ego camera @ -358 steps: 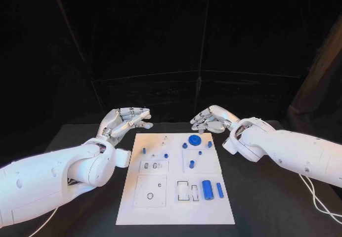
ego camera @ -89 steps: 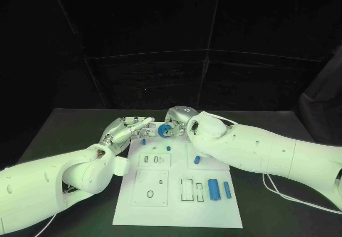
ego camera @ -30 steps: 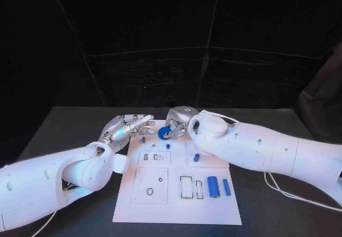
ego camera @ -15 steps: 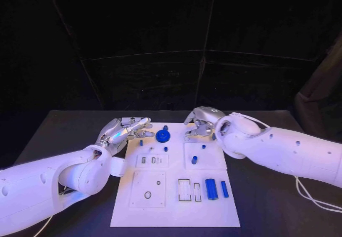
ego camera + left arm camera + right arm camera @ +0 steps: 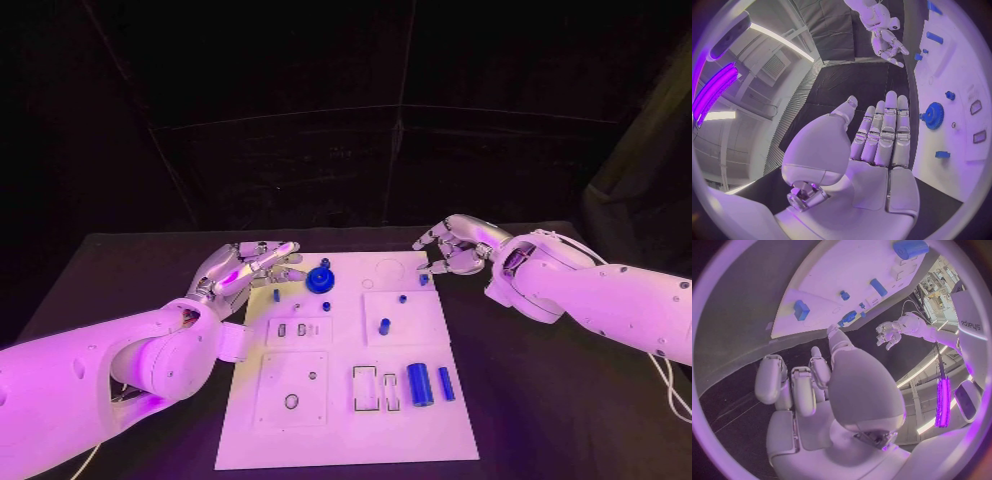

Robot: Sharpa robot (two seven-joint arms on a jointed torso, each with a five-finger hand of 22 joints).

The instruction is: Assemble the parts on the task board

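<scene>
The left hand (image 5: 248, 262) hovered at the far left corner of the task board (image 5: 346, 415), fingers stretched out side by side and holding nothing; its wrist camera showed the flat palm and straight fingers (image 5: 882, 137) over the black table (image 5: 562, 400). Just beside its fingertips a blue gear (image 5: 320, 280) stood on the board's far edge, free of both hands. Small blue pegs (image 5: 326, 306) lay near it, and another short blue part (image 5: 384, 326) stood on a raised square plate further right. Toward the near side sat two rectangular slots, then a thick blue cylinder (image 5: 418, 384) and a thinner blue bar (image 5: 446, 383) side by side. The right hand (image 5: 454, 245) hung off the board's far right corner, fingers loosely curled and apart, empty. Black curtains (image 5: 346, 110) closed the room behind the table.
</scene>
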